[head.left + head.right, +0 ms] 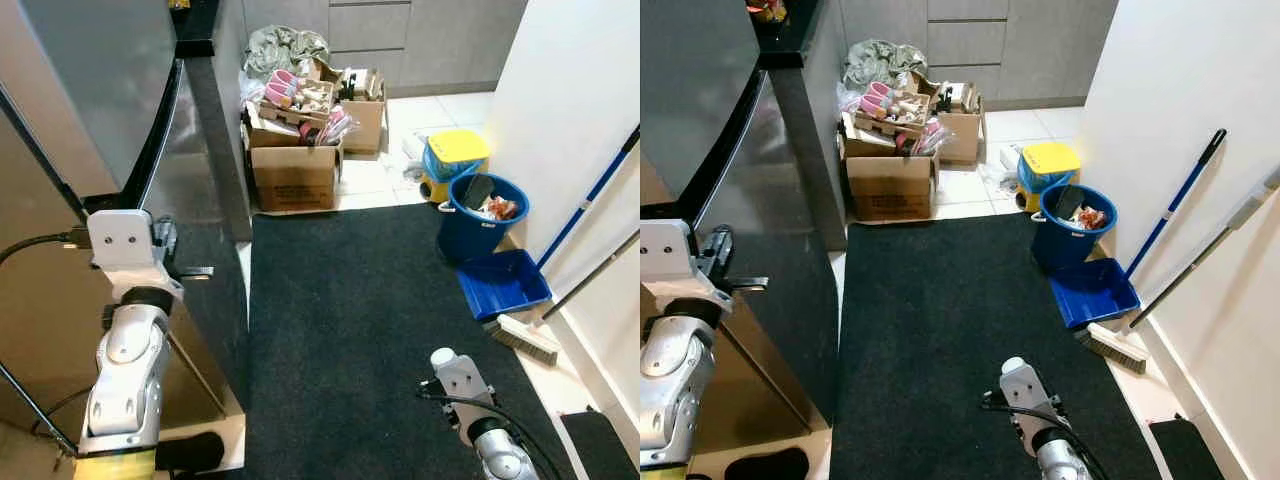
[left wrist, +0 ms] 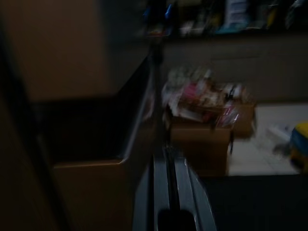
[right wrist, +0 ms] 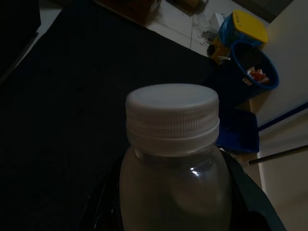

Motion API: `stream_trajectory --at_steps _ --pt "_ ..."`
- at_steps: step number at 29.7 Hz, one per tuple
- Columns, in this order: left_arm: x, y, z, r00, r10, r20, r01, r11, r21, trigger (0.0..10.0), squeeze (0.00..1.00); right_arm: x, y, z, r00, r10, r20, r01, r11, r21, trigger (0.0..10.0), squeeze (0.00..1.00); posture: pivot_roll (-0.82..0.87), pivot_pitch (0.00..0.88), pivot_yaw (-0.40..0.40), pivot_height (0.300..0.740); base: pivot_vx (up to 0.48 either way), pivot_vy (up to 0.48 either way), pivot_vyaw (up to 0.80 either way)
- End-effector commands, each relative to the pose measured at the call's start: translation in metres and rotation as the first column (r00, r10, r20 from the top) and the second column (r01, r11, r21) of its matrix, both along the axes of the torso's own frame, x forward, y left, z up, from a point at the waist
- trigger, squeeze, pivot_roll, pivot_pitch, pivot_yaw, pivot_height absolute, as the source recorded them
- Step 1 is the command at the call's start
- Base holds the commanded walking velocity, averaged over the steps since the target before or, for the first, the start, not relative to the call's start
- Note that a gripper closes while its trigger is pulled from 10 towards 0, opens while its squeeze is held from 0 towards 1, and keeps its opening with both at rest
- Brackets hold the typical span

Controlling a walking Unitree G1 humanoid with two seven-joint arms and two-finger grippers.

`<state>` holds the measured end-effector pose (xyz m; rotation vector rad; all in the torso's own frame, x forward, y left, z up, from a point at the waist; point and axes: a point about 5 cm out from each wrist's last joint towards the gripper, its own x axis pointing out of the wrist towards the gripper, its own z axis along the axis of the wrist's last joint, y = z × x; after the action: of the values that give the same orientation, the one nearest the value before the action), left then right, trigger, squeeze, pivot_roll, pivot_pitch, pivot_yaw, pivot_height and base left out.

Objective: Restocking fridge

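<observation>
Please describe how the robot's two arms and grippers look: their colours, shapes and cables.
The left arm has rounded silver segments, a black joint ring and a white boxy wrist block with two small dark dots; a black cable runs to it. The left gripper has long, narrow black fingers. The right arm is also silver, with a white-capped bottle in its gripper and thin black cables looping beside it.
</observation>
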<state>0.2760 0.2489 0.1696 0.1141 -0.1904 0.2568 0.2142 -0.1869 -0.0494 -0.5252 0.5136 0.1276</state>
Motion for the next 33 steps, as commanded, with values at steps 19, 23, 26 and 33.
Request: stream_trajectory --at_steps 19,23,26,33 --pt "0.019 0.07 0.011 0.979 0.202 0.027 -0.203 0.979 0.025 10.0 0.0 0.001 0.0 0.003 0.999 0.0 0.033 0.0 1.0 0.003 10.0 0.0 0.01 0.0 -0.014 0.74 0.0 0.0 0.0" --pt "0.012 0.082 0.015 0.975 0.219 0.041 -0.221 0.975 0.04 10.0 0.0 -0.001 -0.001 0.001 1.0 -0.001 0.027 0.001 1.0 -0.001 10.0 0.0 0.01 0.0 -0.015 0.74 0.0 0.0 0.0" --pt "0.01 0.075 0.012 0.994 0.104 0.018 -0.105 0.994 0.025 10.0 0.0 -0.002 -0.002 0.001 1.0 0.0 0.027 0.0 1.0 0.0 10.0 0.0 0.02 0.0 -0.019 0.74 0.0 0.0 0.0" --pt "0.002 0.044 0.004 0.983 -0.181 -0.022 0.18 0.983 -0.033 10.0 0.0 -0.003 0.0 0.0 1.0 0.014 0.021 -0.014 1.0 -0.001 10.0 0.0 0.03 0.0 -0.023 0.74 0.0 0.0 0.0"
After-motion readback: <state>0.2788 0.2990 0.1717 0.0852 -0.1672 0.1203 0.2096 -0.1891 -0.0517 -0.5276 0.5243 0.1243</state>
